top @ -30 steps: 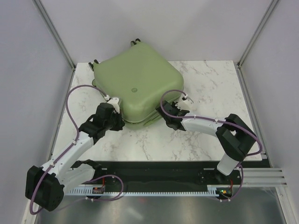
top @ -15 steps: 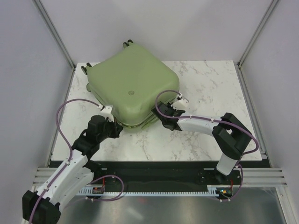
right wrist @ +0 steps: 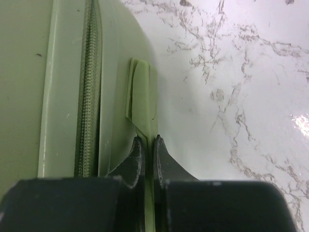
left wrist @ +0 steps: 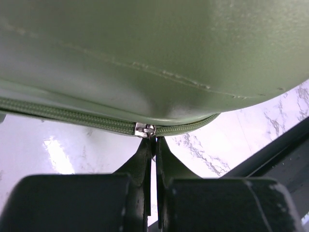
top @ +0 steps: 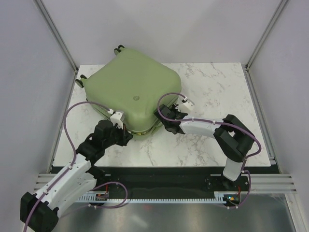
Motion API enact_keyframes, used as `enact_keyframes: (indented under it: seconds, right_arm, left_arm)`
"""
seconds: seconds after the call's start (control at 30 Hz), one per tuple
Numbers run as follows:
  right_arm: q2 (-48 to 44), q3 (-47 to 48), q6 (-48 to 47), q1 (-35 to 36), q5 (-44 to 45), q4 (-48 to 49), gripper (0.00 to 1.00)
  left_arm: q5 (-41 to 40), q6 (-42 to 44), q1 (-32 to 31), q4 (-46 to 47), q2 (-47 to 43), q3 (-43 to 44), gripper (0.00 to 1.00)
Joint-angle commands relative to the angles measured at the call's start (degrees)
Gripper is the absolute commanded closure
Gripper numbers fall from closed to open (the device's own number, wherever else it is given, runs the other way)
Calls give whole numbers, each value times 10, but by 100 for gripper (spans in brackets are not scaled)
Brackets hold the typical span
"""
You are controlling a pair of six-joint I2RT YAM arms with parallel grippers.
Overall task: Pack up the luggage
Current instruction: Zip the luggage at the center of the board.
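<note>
Luggage (top: 133, 94) lies shut on the far left part of the table (top: 217, 92), its wheels (top: 79, 82) close to the table's left and far edges. At its near left edge, the left gripper (left wrist: 154, 142) pinches the zipper pull (left wrist: 145, 130). At its near right edge, the right gripper (right wrist: 148, 141) squeezes a green tab (right wrist: 142, 92). Bare table spreads out to the right.

Top external camera: high, set back from the near edge of the worktop (top: 212, 87), looking down over all of it. Both wrist cameras: very close, facing the luggage (top: 135, 92) near edge. All views share that edge; both wrist views show its zipper (left wrist: 72, 116).
</note>
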Motion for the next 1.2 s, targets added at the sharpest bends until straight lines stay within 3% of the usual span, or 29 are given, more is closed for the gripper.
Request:
enact_keyframes:
  seconds: [0.0,0.13,0.17,0.3,0.4,0.43,0.5,0.63,0.77,0.93,1.07,1.17]
  right_arm:
    - [66,-9,49,99,-383,37,100]
    - [52,-25,49,98,-381,35,100]
    - [48,-30,47,97,-376,30,100]
    - [12,-77,27,77,-373,14,100]
    - [-16,-99,-9,59,-376,0,79]
    - [-31,-100,-21,56,-376,-4,59]
    - [-47,-88,-70,50,-371,-27,37]
    - [-74,-40,-154,48,-329,-122,23]
    - [-130,-15,-214,47,-271,-224,17]
    - [-263,20,-322,30,-195,-305,7]
    - [-347,76,-400,-44,-212,-316,5]
    - [-354,137,-465,-181,-265,-312,4]
  left_arm:
    - [171,-3,-69,137,25,30,98]
    - [132,-26,-74,124,37,37,96]
    - [120,-32,-73,116,44,45,86]
    - [100,-49,-73,88,72,70,73]
    - [89,-74,-72,47,86,87,57]
    - [81,-86,-71,37,84,89,54]
    - [53,-94,-71,-5,68,99,45]
    - [12,-107,-68,-84,38,121,25]
    - [4,-133,-66,-157,24,156,18]
    - [-44,-155,-48,-237,3,229,11]
    - [-48,-170,-28,-293,17,281,11]
    - [-98,-171,-11,-340,26,324,8]
